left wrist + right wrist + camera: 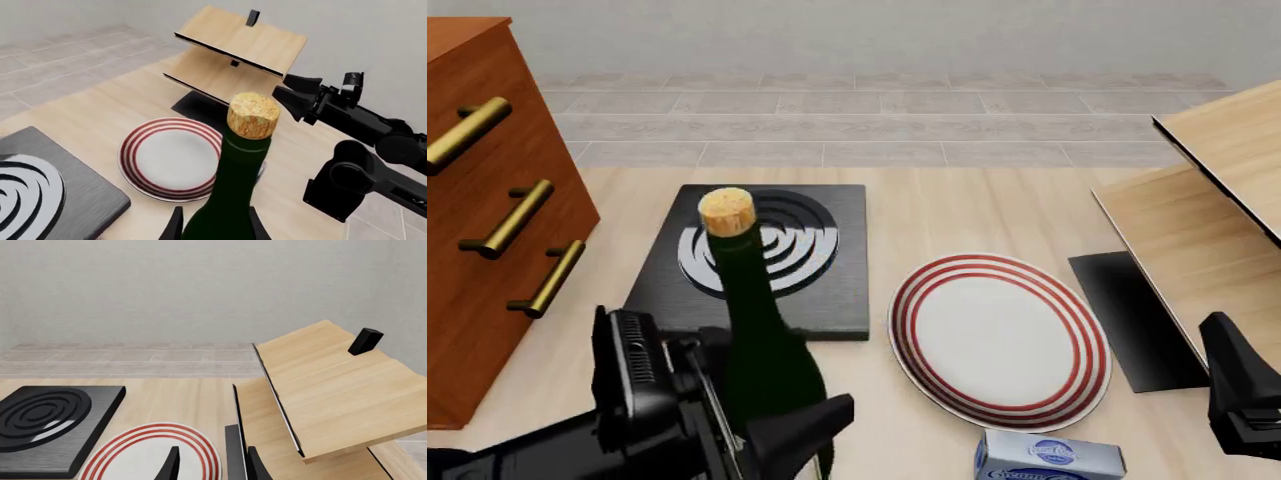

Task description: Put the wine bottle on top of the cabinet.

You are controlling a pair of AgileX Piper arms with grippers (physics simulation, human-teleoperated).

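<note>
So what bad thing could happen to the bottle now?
The left gripper holds the wine bottle near its shoulder, so the lower end could tip or slip on the way up. The cabinet top sits well above the table, so the bottle's base might bump its edge. If it drops, it could hit the striped plate or the black burner pad beside it.

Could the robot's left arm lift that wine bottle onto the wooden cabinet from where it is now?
Probably yes. The left gripper seems to have its jaws around the wine bottle, and the cabinet stands close on that same side. Its top sits high, though, mostly out of frame.
</note>
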